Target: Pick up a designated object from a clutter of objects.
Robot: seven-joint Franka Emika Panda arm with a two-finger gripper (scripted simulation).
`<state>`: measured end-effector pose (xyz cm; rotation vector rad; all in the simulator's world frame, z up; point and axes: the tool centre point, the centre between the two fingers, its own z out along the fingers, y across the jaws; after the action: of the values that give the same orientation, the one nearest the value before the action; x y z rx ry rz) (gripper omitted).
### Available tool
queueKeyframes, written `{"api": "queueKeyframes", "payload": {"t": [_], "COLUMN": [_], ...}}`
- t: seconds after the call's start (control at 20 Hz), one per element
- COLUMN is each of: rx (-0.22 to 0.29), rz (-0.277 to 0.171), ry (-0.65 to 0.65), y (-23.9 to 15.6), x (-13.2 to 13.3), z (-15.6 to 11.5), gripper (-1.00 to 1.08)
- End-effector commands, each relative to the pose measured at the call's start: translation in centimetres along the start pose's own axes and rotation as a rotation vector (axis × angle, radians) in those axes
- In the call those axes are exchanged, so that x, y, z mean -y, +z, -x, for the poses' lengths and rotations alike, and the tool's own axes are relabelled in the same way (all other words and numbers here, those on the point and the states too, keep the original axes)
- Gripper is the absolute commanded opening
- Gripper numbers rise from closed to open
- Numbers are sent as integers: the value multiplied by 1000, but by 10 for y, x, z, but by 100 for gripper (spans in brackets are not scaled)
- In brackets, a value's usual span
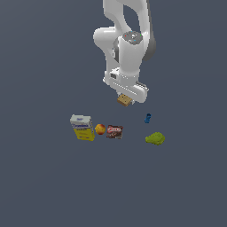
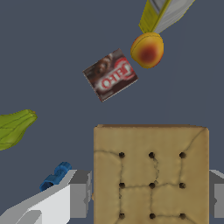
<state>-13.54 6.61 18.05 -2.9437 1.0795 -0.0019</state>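
The tan square block [image 1: 125, 100], cracker-like with small dark holes, sits right under my gripper [image 1: 126, 99] and looks lifted above the floor. In the wrist view the block [image 2: 151, 173] fills the space between my two fingers [image 2: 80, 194], which press its sides. The rest of the clutter lies on the floor below: a yellow-and-white box [image 1: 83, 127], an orange-red round fruit [image 1: 100, 129], a dark brown-red packet [image 1: 115, 131], a small blue piece [image 1: 148, 118] and a lime-green lump [image 1: 155, 138].
The wrist view shows the packet [image 2: 110, 75], the fruit [image 2: 147, 50], a corner of the box [image 2: 162, 15], the green lump [image 2: 14, 127] and the blue piece [image 2: 55, 176] on the dark grey floor [image 1: 44, 177].
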Motion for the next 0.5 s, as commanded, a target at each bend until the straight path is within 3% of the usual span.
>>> {"api": "queueKeyframes", "payload": {"t": [0.0,0.45], "rx": [1,1], "rz": [-1,1], "ry": [0,0], "y": [-21,-95], "x": [-7,-33], "z": [-6,-29], "gripper": [-100,-100]}}
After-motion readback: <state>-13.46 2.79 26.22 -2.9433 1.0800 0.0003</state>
